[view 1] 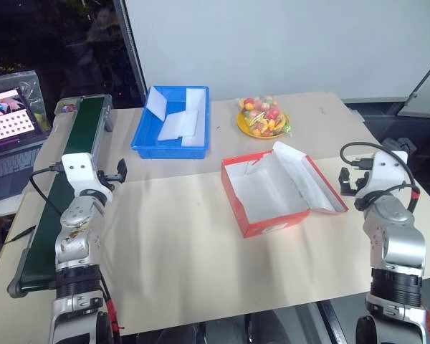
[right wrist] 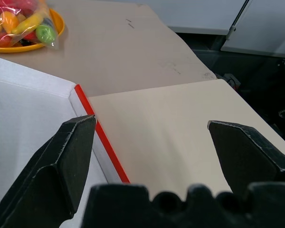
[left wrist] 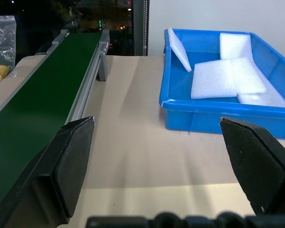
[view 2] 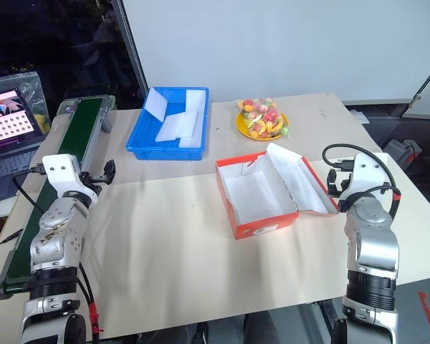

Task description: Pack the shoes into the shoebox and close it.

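On the beige paper-covered table (view 1: 179, 265), between my two arms, the shoebox (view 1: 269, 195) sits open: red cardboard outside, plain white inside, nothing in it, its hinged flap lid (view 1: 317, 179) leaning back toward my right side. Both my grippers hover above the table with their matte black fingers spread wide, holding and touching nothing. My left gripper (left wrist: 156, 156) points toward the blue plastic tray (left wrist: 213, 114), which holds flat white foam pieces (left wrist: 228, 78), with the green conveyor belt (left wrist: 38, 109) and its grey metal rail alongside. My right gripper (right wrist: 152, 152) looks past the lid's red edge, toward a yellow plate (right wrist: 26, 45) bearing bagged toy fruit (right wrist: 19, 21).
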Robot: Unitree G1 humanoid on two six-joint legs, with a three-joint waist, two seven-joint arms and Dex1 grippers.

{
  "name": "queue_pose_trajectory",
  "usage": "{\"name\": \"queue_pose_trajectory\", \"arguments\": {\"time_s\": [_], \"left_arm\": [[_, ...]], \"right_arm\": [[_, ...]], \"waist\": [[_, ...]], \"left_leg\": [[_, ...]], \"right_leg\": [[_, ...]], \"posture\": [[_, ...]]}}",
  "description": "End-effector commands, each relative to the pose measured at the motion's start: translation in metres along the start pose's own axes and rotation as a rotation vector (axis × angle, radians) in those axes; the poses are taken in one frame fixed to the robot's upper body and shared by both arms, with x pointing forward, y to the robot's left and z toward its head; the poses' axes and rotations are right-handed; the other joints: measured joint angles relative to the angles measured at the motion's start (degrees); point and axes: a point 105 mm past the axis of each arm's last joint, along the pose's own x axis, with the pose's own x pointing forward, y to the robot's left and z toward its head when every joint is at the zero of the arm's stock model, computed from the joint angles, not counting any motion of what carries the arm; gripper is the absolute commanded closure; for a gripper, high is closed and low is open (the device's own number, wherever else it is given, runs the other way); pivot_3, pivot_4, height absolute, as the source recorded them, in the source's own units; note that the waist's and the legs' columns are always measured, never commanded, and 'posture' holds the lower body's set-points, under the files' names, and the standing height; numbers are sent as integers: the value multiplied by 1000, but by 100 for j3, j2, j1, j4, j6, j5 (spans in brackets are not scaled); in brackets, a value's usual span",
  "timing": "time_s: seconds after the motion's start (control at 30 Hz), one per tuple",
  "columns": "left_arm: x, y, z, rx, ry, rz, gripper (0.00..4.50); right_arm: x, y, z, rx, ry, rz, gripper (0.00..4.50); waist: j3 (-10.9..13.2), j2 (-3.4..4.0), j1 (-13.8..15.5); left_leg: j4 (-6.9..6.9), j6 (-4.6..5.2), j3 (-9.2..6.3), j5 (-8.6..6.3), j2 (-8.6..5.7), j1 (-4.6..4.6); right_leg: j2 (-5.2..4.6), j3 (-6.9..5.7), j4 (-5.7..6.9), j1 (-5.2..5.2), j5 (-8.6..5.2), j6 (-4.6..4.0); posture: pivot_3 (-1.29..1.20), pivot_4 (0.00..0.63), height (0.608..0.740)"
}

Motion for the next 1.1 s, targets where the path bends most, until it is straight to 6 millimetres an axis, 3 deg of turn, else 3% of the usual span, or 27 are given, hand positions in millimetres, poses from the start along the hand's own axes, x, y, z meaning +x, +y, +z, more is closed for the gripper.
{"name": "queue_pose_trajectory", "arguments": {"time_s": [0.03,0.07,0.1,0.13,0.23,0.3,0.6,0.73,0.8,0.93,1.1], "left_arm": [[1,-5,15,28,-55,-26,0],[-1,-8,15,22,-58,-33,0],[-2,-9,15,19,-59,-37,0],[-3,-9,15,17,-60,-38,0],[-6,-10,14,18,-57,-43,0],[-10,-11,15,22,-55,-55,0],[-43,22,24,93,-38,-5,0],[-57,64,31,140,-11,92,0],[-60,76,34,140,-9,126,0],[-64,118,22,62,110,273,0],[-61,110,11,83,211,213,0]], "right_arm": [[-11,36,37,22,-116,206,70],[-27,75,58,41,-176,444,70],[-57,117,73,28,-220,722,70],[-80,140,79,11,-236,904,70],[-138,177,72,-89,-209,1281,70],[-157,187,67,-113,-193,1411,70],[-148,197,62,-124,-209,1401,70],[-147,200,62,-99,-222,1409,70],[-147,201,63,-85,-228,1413,70],[-149,207,61,-89,-237,1429,70],[-146,209,60,-99,-241,1418,70]], "waist": [[0,0,0],[0,1,-3],[2,3,-39],[3,4,-87],[4,-1,-118],[2,-17,-65],[9,-28,20],[9,-27,-12],[10,-27,-7],[10,-26,7],[12,-31,22]], "left_leg": [[0,0,0,0,0,0],[0,0,0,0,0,0],[0,0,0,0,0,0],[-1,0,1,0,1,0],[-1,-12,-7,-8,16,4],[-1,-14,-21,-18,19,8],[0,-8,-23,-33,6,6],[0,-11,-23,-34,9,9],[0,-12,-23,-33,9,12],[0,-12,-24,-33,9,17],[0,-12,-24,-33,6,17]], "right_leg": [[0,0,0,0,0,0],[0,0,0,0,0,0],[0,2,1,-2,0,0],[6,15,-1,-7,0,0],[33,30,-1,-8,0,-1],[38,11,-7,-1,0,-1],[32,9,-10,-3,1,0],[36,12,-20,-7,1,0],[40,14,-19,-9,1,0],[41,12,-16,-7,1,0],[42,9,-9,-7,1,0]], "posture": [[0,150,723],[0,150,723],[0,150,723],[0,150,723],[0,150,723],[0,150,723],[0,150,723],[0,150,723],[0,150,723],[0,150,723],[0,150,723]]}}
